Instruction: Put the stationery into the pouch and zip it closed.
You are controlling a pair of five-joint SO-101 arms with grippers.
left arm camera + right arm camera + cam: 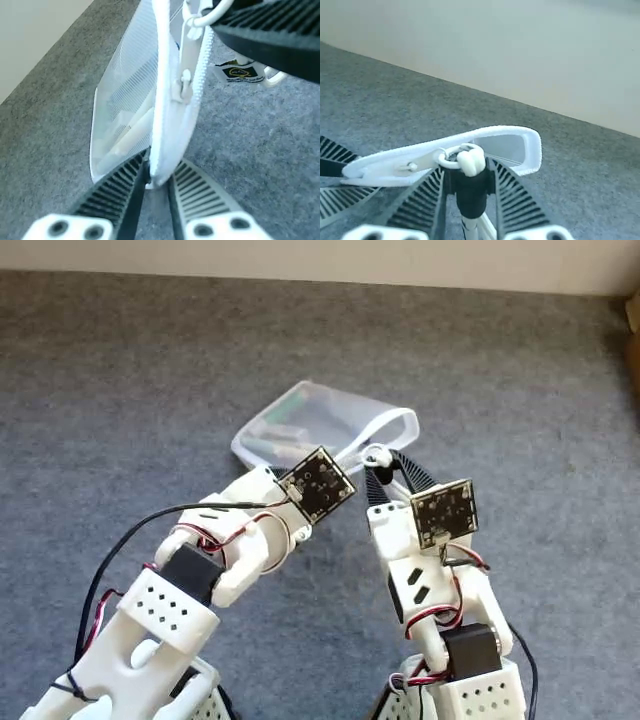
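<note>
A translucent white mesh pouch [318,422] is held up over the grey surface with pale stationery sticks [134,131] inside it. My left gripper [157,176] is shut on the near end of the pouch's zipper edge; in the high view it [287,478] sits at the pouch's near side. The zipper slider [185,86] is partway along the zipper. My right gripper [470,172] is shut on the zipper pull [465,159] with its white ring. From above, the right gripper [385,462] is at the pouch's right corner, close beside the left one.
Grey felt [130,390] covers the table around the pouch, with free room to the left, right and far side. A pale wall [320,255] borders the far edge. A brown object [633,335] pokes in at the right edge. A printed label [239,72] hangs off the pouch.
</note>
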